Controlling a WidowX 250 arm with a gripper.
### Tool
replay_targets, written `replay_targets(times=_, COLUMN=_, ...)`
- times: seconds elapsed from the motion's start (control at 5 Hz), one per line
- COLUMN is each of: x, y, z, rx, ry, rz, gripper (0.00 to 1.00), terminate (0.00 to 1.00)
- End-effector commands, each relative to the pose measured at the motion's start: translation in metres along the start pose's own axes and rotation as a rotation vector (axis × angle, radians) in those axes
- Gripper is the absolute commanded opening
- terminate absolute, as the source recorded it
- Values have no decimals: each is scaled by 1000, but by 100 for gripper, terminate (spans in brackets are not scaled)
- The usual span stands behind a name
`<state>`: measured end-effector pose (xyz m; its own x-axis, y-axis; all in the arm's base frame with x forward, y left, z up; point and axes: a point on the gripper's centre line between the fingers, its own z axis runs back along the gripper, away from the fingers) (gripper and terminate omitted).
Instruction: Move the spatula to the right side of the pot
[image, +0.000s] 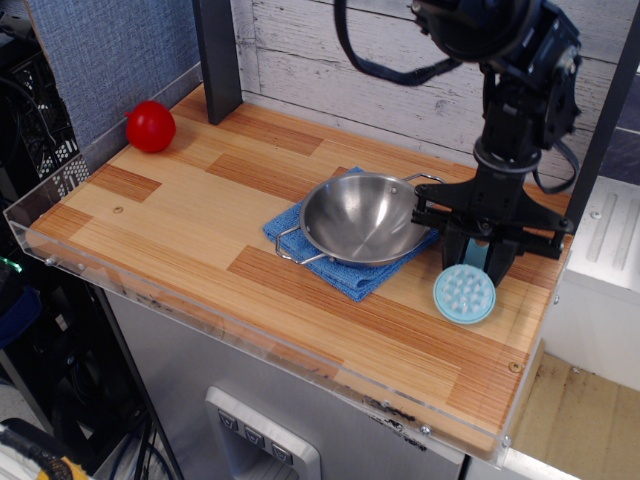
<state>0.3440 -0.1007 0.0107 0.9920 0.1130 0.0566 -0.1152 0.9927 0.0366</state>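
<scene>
The light-blue spatula (465, 292) has a round nubbed head that lies low over the wooden table, to the right of the pot. Its short handle runs up between the fingers of my black gripper (478, 256), which is shut on it. The shiny steel pot (364, 218) with thin wire loop handles sits on a blue cloth (345, 268) at the table's middle. My gripper stands just right of the pot's rim, pointing down.
A red ball (151, 126) lies at the far left back corner. A dark post (218, 55) stands at the back. A clear plastic rim (200, 315) edges the table's front and left. A white unit (605, 290) stands past the right edge.
</scene>
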Motion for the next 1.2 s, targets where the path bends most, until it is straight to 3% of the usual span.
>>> replay_targets(times=0.0, x=3, y=-4, z=42, rx=-26, ry=-105, rz=-37, gripper=100, terminate=0)
replay_targets(times=0.2, x=-1, y=9, z=81, rx=-72, ry=-166, rz=-18, gripper=100, terminate=0)
replay_targets(times=0.6, x=-12, y=53, z=144, rx=-103, ry=-201, rz=6, gripper=100, terminate=0)
replay_targets(times=1.0, x=-18, y=91, z=170, rx=-131, ry=-164, rz=-34, gripper=100, terminate=0)
